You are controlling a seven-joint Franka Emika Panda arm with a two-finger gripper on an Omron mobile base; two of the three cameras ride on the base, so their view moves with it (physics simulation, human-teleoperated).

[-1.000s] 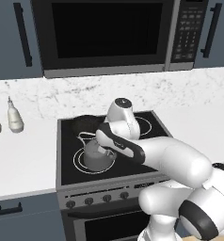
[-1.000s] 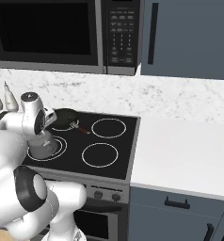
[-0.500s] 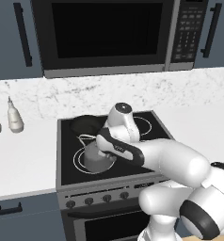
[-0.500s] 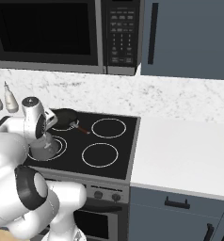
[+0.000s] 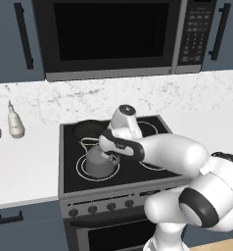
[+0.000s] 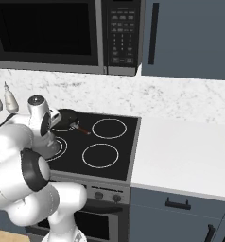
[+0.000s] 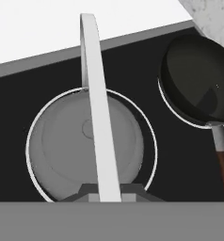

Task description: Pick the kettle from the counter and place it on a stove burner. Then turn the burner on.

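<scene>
The kettle (image 5: 98, 161) stands upright on the stove burner (image 5: 82, 169), front left of the cooktop (image 5: 138, 166) — spout toward the right side. The hand (image 7: 107, 190) is closed on its arched handle (image 7: 97, 117).

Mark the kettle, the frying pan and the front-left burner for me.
kettle (image 5: 98, 162), left base view, on its grey body.
frying pan (image 7: 194, 84), hand view, on the dark inside of the pan.
burner (image 7: 150, 136), hand view, on the white ring beside the kettle.
</scene>
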